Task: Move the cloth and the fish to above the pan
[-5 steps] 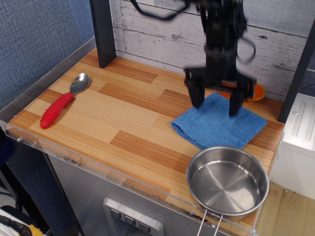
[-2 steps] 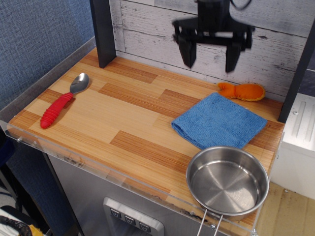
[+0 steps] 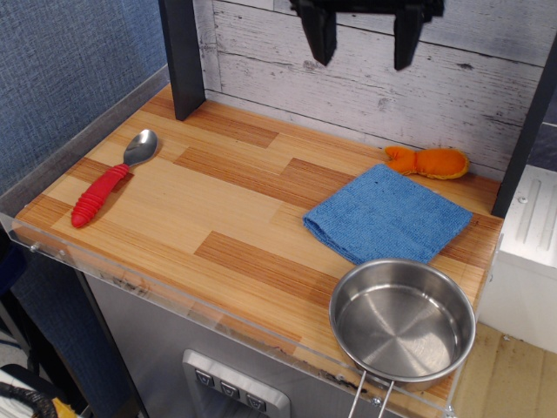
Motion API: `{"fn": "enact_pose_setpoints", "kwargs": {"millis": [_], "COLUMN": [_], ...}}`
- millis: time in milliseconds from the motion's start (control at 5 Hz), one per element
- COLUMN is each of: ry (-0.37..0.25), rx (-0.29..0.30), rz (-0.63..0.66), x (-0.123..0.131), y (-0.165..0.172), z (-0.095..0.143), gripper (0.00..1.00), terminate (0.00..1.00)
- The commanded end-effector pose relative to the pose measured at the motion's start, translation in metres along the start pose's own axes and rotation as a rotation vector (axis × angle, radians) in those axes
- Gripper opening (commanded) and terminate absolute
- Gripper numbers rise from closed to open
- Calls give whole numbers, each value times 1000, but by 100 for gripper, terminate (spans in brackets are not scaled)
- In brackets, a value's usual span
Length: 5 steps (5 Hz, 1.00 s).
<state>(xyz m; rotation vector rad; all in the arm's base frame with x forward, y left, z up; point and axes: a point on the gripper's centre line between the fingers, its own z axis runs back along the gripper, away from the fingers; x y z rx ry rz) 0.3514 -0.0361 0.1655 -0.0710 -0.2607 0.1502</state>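
Note:
The folded blue cloth [image 3: 387, 215] lies flat on the wooden table just behind the steel pan [image 3: 403, 320], which sits at the front right corner with its wire handle over the edge. The orange fish [image 3: 430, 162] lies behind the cloth, against the back wall, touching the cloth's far corner. My gripper [image 3: 363, 48] is open and empty, high above the table at the top of the view, above and left of the fish; only its two dark fingers show.
A red-handled spoon [image 3: 110, 178] lies at the left of the table. A dark post [image 3: 182, 57] stands at the back left, another dark post [image 3: 528, 131] at the right edge. A white plank wall runs behind the table.
My gripper has risen from just over the cloth to the top of the view, staying open and empty. The fish, partly hidden before, is now fully visible. Cloth, fish and pan have not moved.

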Motion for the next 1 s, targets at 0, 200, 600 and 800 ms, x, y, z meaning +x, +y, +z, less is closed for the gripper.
{"fn": "enact_pose_setpoints", "kwargs": {"millis": [0,200,600,800], "ry": [-85,-85,-85,-85], "rx": [20,20,20,20], "rz": [-11,-11,-11,-11], "x": [0,0,0,0], "y": [1,1,1,1], "z": [36,36,36,36], "gripper": [100,100,100,100], "terminate": [0,0,0,100]}}
